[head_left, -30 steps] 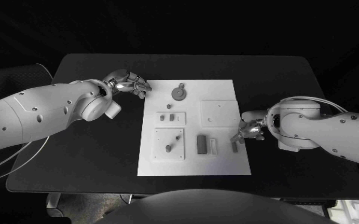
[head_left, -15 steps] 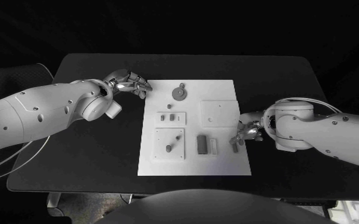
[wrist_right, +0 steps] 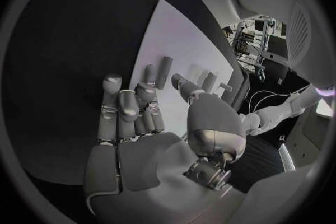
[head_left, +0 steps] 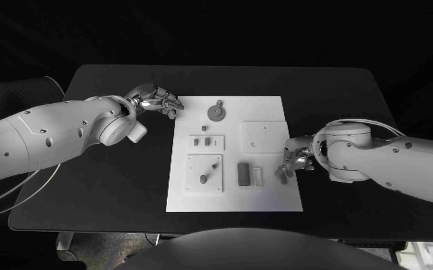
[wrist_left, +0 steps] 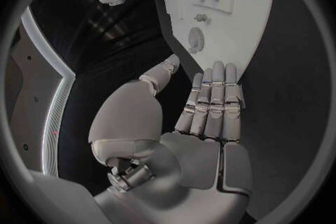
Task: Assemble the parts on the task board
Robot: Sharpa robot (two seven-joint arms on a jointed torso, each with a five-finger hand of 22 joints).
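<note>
The white task board (head_left: 271,192) lies mid-table with several grey parts on it: a round toothed piece (head_left: 216,112) at the far end, two small pieces (head_left: 201,139) on a raised plate, and a dark block (head_left: 243,174). A short dark peg (head_left: 283,177) lies flat by the board's right edge. My right hand (head_left: 295,159) hovers at that edge just beyond the peg, its fingers partly curled, holding nothing; the peg (wrist_right: 165,71) lies past its fingertips (wrist_right: 145,89). My left hand (head_left: 155,100) rests off the board's far-left corner, fingers (wrist_left: 213,101) straight and empty.
A raised square plate (head_left: 264,135) sits on the board's right half, and a plate with upright pegs (head_left: 204,173) is at its near left. Black table (head_left: 108,176) surrounds the board on all sides. The toothed piece (wrist_left: 196,39) lies ahead of my left fingers.
My right arm and hand have crept slightly left toward the board's right edge. The left arm and the parts have not moved.
</note>
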